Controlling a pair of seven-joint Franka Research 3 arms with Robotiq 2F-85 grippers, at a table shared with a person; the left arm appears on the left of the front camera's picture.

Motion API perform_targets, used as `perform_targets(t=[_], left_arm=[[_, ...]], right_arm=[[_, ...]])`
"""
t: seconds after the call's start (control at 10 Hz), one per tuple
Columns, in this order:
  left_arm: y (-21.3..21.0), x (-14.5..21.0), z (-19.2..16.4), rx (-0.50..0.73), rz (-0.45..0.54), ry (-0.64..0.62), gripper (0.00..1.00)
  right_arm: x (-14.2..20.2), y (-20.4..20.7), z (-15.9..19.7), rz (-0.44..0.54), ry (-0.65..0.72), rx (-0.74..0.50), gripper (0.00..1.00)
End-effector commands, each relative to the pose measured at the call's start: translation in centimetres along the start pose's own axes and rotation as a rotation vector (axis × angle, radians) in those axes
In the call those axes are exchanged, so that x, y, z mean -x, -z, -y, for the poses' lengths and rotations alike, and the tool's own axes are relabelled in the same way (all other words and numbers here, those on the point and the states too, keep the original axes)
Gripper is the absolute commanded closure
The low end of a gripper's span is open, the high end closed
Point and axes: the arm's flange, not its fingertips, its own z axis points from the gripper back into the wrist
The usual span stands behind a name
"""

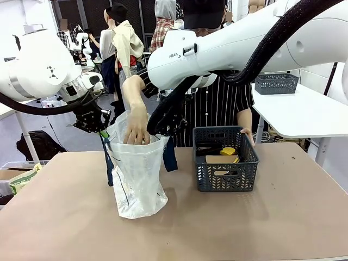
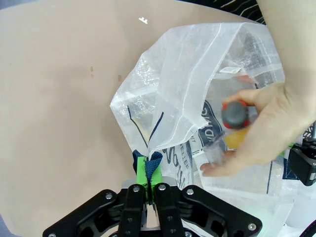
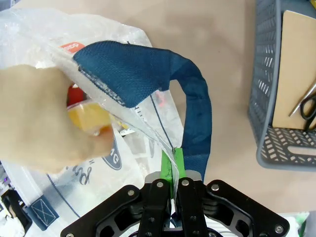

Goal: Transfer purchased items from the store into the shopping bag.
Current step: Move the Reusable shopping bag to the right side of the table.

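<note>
Shopping bag stands upright on the worktop, left of centre, mouth held wide.
Left end effector is clenched on the bag rim at 9 o'clock. In the left wrist view its green pads pinch the film and a navy strap together.
Right end effector is clenched on the rim at 3 o'clock. The right wrist view shows its pads shut on the film, with the navy handle looping just beside them.
Person's hand enters the mouth from 12 o'clock, holding a small item with a dark cap and an orange-yellow body. It sits inside the bag, between the two grips.
The right arm's forearm spans the top of the front view, over the bag and basket.
Grey lattice basket is at 3 o'clock of the bag, near but apart from it. It holds a yellow pack and a brownish card.
The person's other hand rests on the basket's far right rim.
Bare worktop runs from 5 to 7 o'clock of the bag, down to the near edge, and at 3 o'clock past the basket.
The worktop's left edge is close at 9 o'clock.
</note>
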Motion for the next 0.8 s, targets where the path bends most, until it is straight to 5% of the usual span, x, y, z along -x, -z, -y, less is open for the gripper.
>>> perform_targets(t=[0.0,0.7], left_arm=[[-0.08,0.03,-0.01,0.001,0.001,0.001,1.00],[-0.08,0.03,-0.01,0.001,0.001,0.001,1.00]], right_arm=[[0.11,0.17,0.24,-0.010,0.007,-0.005,1.00],[0.11,0.17,0.24,-0.010,0.007,-0.005,1.00]])
